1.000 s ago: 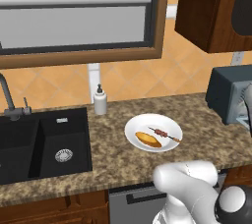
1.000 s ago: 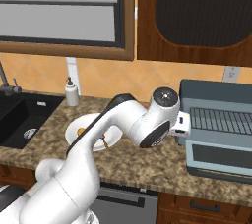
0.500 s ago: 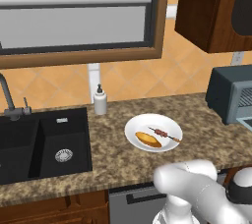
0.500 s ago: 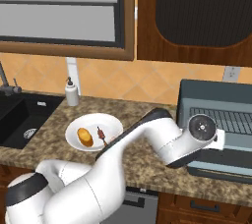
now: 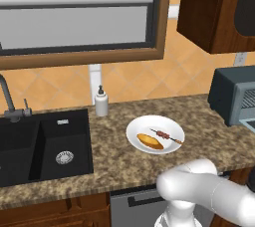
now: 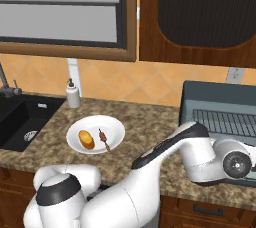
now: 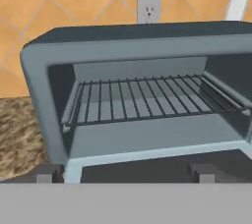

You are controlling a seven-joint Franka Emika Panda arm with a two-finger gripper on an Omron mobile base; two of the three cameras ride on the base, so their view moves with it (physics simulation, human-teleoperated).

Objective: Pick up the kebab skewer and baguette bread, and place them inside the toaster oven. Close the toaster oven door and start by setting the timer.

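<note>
Claw (image 7: 125,173): in the hand view we see its two dark tips set wide apart and gripping nothing, low before the toaster oven (image 7: 142,51). The toaster oven door (image 7: 162,166) lies dropped open beneath them; the wire rack (image 7: 147,98) is bare, with free room above it between the side walls.

From the left base view, we note the white plate (image 5: 137,127) mid-counter, carrying the baguette bread (image 5: 150,141) and the kebab skewer (image 5: 166,136) side by side. The sink (image 5: 40,146) lies well to its left, and the soap bottle (image 5: 101,102) stands behind.

From the right base view, bare granite counter (image 6: 145,122) separates plate and oven. We see the arm's wrist at the oven's front edge.
</note>
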